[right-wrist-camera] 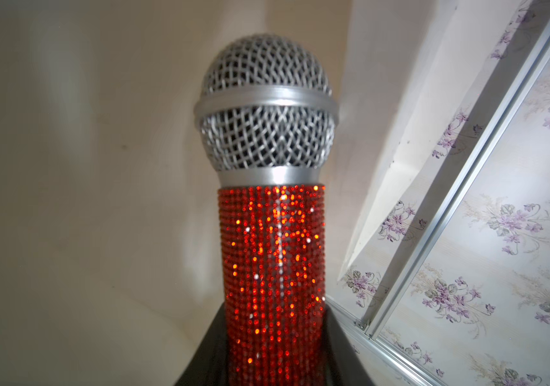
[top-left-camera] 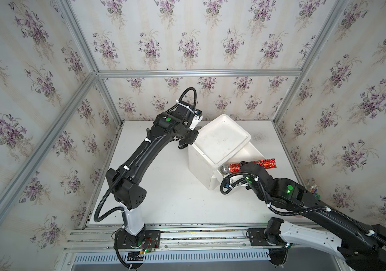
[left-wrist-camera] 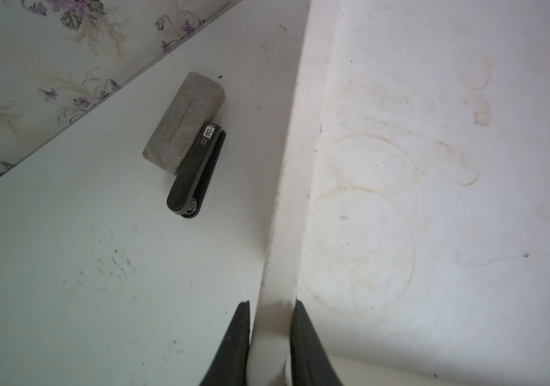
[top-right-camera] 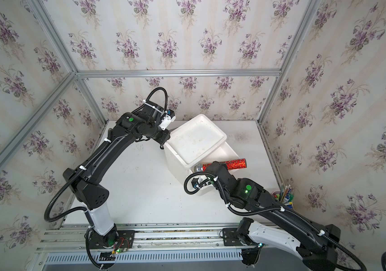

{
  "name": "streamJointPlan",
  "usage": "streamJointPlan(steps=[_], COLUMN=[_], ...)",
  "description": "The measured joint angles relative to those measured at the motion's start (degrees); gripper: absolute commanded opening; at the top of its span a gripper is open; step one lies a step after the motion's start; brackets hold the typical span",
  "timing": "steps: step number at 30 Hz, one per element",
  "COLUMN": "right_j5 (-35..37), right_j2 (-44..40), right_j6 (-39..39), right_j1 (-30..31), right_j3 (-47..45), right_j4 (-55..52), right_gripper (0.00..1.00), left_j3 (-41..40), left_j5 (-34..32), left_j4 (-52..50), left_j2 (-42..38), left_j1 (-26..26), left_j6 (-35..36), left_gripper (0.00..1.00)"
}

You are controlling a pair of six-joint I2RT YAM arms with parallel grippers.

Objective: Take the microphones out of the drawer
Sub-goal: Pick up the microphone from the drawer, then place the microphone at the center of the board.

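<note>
White desk (top-left-camera: 163, 199) | your left gripper (left-wrist-camera: 272, 302) pinches the box (left-wrist-camera: 283, 234) rim | your right gripper (right-wrist-camera: 272, 351) clamps the microphone (right-wrist-camera: 270, 200) at the open drawer (top-left-camera: 255, 151)

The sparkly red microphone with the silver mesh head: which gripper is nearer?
Right. The right gripper holds the microphone; the left gripper pinches the white drawer unit's rim, away from it.

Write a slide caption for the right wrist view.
Right gripper holds the red rhinestone microphone by its body; silver mesh head ahead, floral wall beside.
</note>
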Motion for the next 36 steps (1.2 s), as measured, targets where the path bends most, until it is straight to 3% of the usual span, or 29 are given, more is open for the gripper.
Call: streamJointPlan(steps=[11,16,20,25,30,36], right_j5=[3.45,4.46,2.45,-3.65,-14.21,-32.44], right_j2=[3.74,7.72,12.44,19.34,25.09,26.69], right_j6=[1.95,9.07,18.27,33.18,47.78,61.94], right_j1=[-4.44,-6.29,-11.76,-22.97,-34.42,-47.47], right_j3=[2.12,10.75,18.25,27.96,34.93,29.44], right_j4=[2.12,2.05,1.18,-1.18,-3.72,0.26], right_gripper=[0.00,0.00,0.00,0.00,0.00,0.00], left_j3=[-8.57,-10.01,-11.89,-15.32,-17.84,-18.64], left_j5=[-3.08,-3.04,-3.02,-2.91,-2.51,-2.16], left_j4=[-0.26,1.01,1.29,1.57,1.55,1.66], left_j2=[-7.89,-8.96,-10.69,-13.94,-16.52,-17.42], left_j1=[3.21,3.30,3.39,3.87,4.44,4.74], left_j6=[0.59,0.87,0.87,0.90,1.22,1.53], left_gripper=[0.18,0.18,0.19,0.19,0.19,0.19])
